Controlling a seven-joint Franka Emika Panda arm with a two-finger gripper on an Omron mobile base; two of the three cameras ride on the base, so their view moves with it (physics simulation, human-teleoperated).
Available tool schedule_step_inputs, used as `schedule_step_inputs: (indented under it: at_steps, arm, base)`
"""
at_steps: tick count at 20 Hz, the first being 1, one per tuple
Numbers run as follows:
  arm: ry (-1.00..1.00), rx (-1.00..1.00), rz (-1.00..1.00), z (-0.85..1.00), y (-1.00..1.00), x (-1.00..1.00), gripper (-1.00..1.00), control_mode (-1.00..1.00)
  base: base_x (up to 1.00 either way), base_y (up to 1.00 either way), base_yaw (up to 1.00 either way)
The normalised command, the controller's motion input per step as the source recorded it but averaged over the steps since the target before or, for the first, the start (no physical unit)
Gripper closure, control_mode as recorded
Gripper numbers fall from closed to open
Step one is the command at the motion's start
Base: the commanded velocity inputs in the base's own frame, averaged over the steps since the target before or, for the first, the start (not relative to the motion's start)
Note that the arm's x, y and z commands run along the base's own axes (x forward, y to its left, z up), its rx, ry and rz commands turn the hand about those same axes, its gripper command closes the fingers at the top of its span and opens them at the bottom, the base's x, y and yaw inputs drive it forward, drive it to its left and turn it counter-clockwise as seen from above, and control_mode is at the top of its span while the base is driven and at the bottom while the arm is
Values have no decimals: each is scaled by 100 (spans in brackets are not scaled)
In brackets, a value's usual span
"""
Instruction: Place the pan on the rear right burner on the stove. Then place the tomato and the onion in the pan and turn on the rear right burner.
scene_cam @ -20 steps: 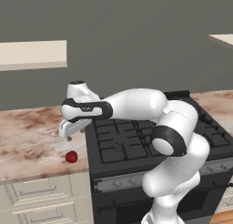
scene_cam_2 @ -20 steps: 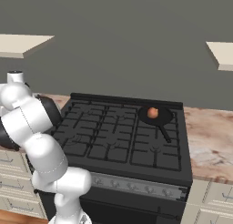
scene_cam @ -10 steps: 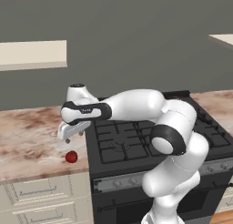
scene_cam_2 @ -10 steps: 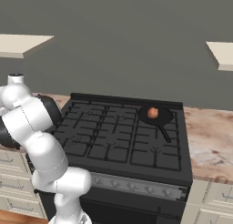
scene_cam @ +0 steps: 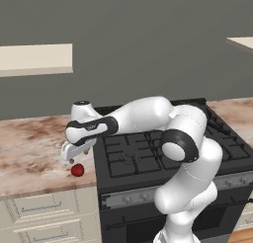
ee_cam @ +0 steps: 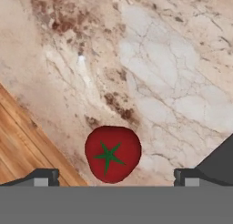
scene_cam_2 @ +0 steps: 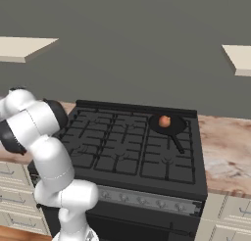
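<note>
The white arm (scene_cam: 183, 153) rises from the base, bends at its dark elbow and reaches out to its left; the gripper (scene_cam: 70, 157) points downward, fingers (ee_cam: 43, 176) spread wide, holding nothing.

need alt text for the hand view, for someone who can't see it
A red tomato with a green star-shaped stem mark lies on a marbled counter, centred between the open gripper's two dark fingertips. A strip of wooden floor shows past the counter edge at lower left.
</note>
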Motion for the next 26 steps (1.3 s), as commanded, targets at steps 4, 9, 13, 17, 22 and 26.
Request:
schedule_step_inputs:
  at_steps: [4, 9, 13, 17, 22, 26]
  arm:
    - [0, 0, 0, -26, 15, 0, -100, -100]
    - [0, 0, -1, -25, 9, 0, -100, -100]
    - [0, 0, -1, -9, 0, -1, -100, -100]
    - [0, -1, -1, 0, 0, 0, -100, -100]
    - [0, 0, -1, -14, 0, 0, -100, -100]
    - [0, 0, -2, -24, 0, 0, -100, -100]
  base:
    - [0, 0, 0]
    - [0, 0, 0]
    - [0, 0, 0]
    - [0, 0, 0]
    - [0, 0, 0]
    - [0, 0, 0]
